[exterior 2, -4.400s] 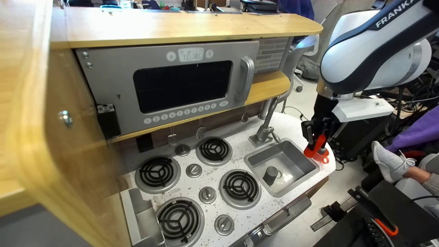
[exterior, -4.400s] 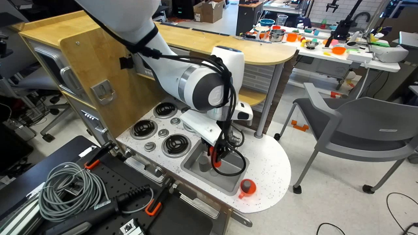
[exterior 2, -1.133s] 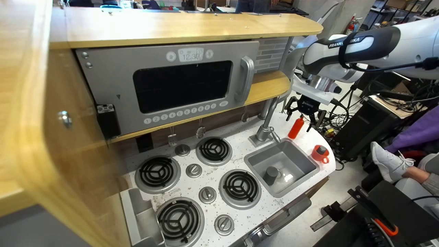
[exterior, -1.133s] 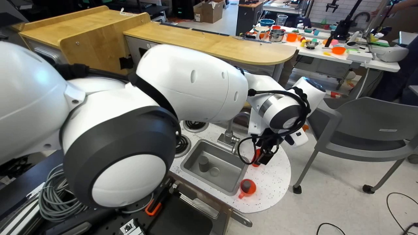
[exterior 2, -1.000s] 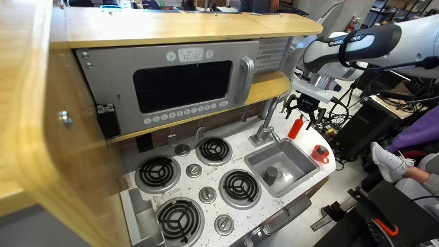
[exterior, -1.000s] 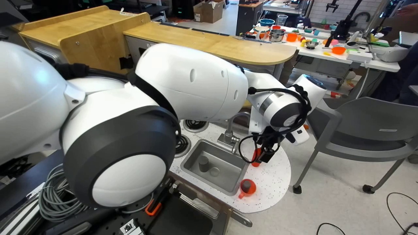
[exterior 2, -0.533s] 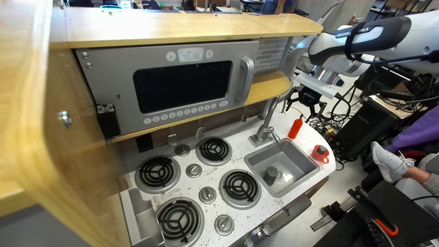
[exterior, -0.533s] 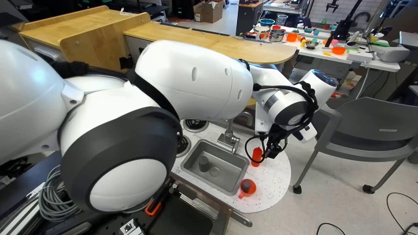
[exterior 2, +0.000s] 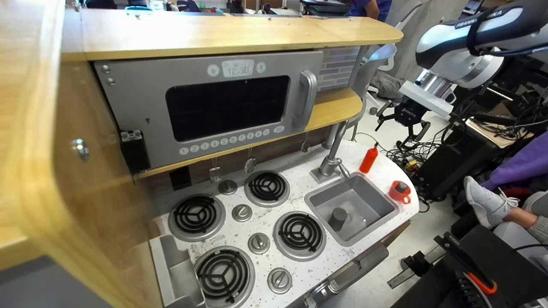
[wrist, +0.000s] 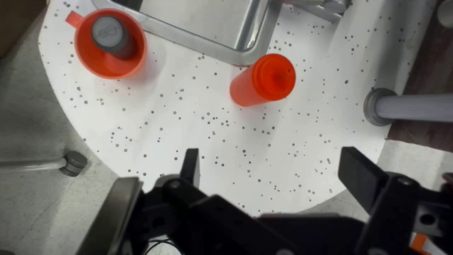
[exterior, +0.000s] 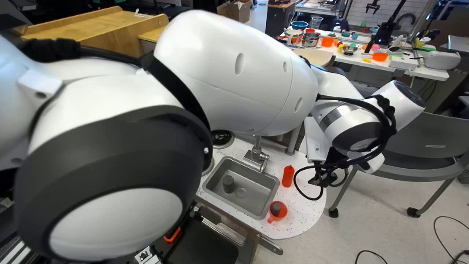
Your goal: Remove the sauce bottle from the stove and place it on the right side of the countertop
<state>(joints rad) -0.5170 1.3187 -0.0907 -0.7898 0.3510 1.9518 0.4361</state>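
Note:
The red sauce bottle (exterior 2: 368,160) stands upright on the white countertop (exterior 2: 387,169), just beyond the sink's corner, near the rounded end. It also shows in an exterior view (exterior: 288,176) and from above in the wrist view, where the bottle (wrist: 262,82) is apart from the fingers. My gripper (exterior 2: 390,137) hangs higher and off to the bottle's side, past the rounded edge. In the wrist view the gripper (wrist: 269,156) is wide open, with only countertop visible between its fingers. Nothing lies on the burners of the stove (exterior 2: 261,220); the arm covers most of it in an exterior view.
A red-orange cup (exterior 2: 400,192) with a grey cylinder inside sits by the countertop's edge. Another grey cylinder (exterior 2: 338,218) stands in the steel sink (exterior 2: 309,201). The faucet (exterior 2: 336,149) rises behind the sink, and a grey post (wrist: 410,108) stands at the countertop's back. A chair (exterior: 425,146) is beyond the rounded end.
Several seconds ago the bottle was in my gripper near the cup; about a second ago it stood released below the open fingers. Since then the gripper has risen and drawn away sideways; the bottle stayed put.

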